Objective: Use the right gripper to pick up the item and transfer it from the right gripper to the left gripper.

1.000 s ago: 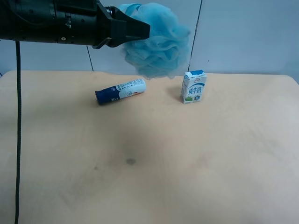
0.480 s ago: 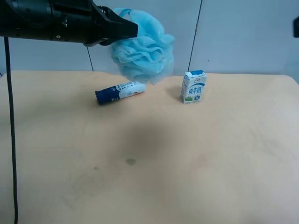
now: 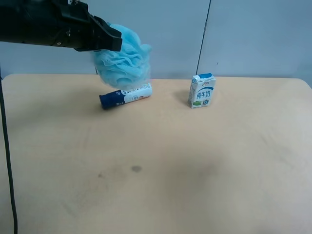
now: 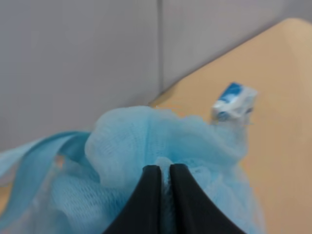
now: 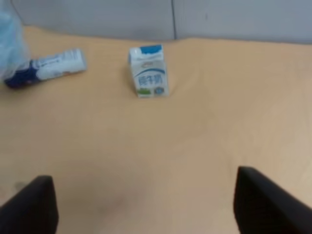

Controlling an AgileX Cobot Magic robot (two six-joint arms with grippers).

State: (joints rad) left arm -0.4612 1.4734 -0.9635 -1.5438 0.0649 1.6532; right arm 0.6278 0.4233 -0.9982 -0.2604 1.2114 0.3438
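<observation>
The light-blue mesh pouf (image 3: 122, 61) hangs above the table's far left part, over the tube. My left gripper (image 3: 114, 43), on the arm at the exterior high view's left, is shut on it; in the left wrist view the closed fingers (image 4: 165, 195) pinch the pouf's mesh (image 4: 161, 141). My right gripper (image 5: 146, 209) is open and empty, its two dark fingers (image 5: 29, 204) wide apart above the table. It is out of the exterior high view. A sliver of the pouf (image 5: 9, 44) shows at the right wrist view's edge.
A blue-and-white tube (image 3: 126, 95) lies on the tan table (image 3: 195, 170) just under the pouf. A small white-and-blue milk carton (image 3: 202, 90) stands upright at the back, right of it. A black cable (image 3: 6, 156) hangs down at the far left.
My left arm has drawn back toward the exterior high view's left, carrying the pouf with it and a little lower. The tube and carton have not moved.
</observation>
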